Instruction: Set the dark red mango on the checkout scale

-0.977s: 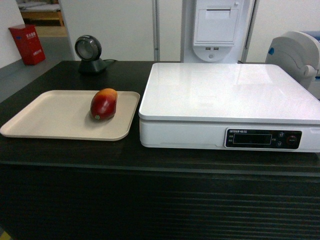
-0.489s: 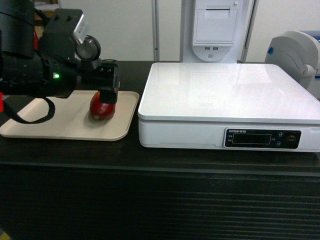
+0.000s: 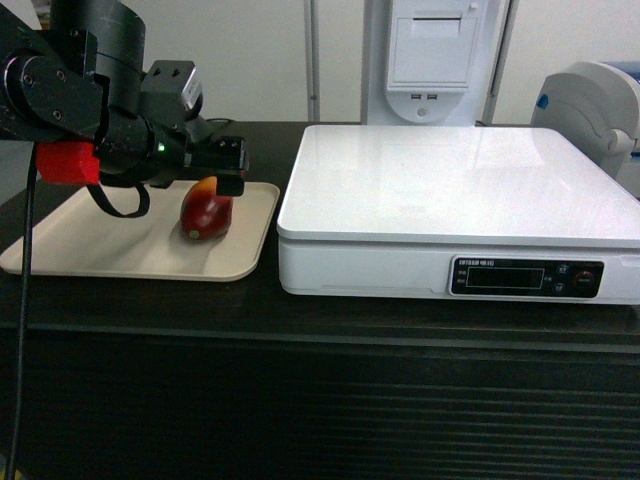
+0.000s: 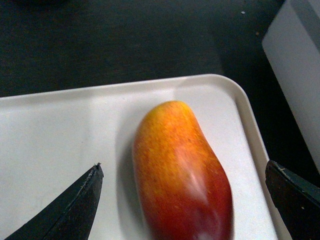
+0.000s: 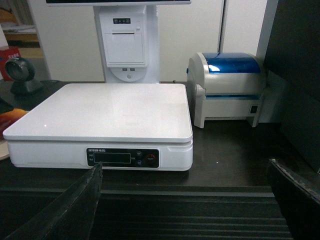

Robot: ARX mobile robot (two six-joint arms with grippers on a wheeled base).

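The dark red mango (image 3: 203, 215) lies on the right half of a beige tray (image 3: 90, 240) on the checkout (image 3: 300, 400) counter. My left gripper (image 3: 224, 178) hovers just above the fruit's far end, open. In the left wrist view the mango (image 4: 182, 175) lies lengthwise between the two spread fingertips (image 4: 80, 200), and neither touches it. The white scale (image 3: 450, 190) stands to the right of the tray with nothing on its platform. My right gripper (image 5: 185, 163) is open in front of the counter's slatted front, facing the scale (image 5: 105, 107), and is out of the head view.
A blue-topped label printer (image 5: 227, 87) stands right of the scale. A white receipt printer stand (image 3: 432, 55) rises behind it. A round barcode scanner (image 5: 20, 75) sits at the back left. The tray's raised rim (image 4: 240, 105) runs close to the scale's side.
The left arm came into view from the left and reached over the tray. Since half a second ago it has come down above the mango. The mango has not moved.
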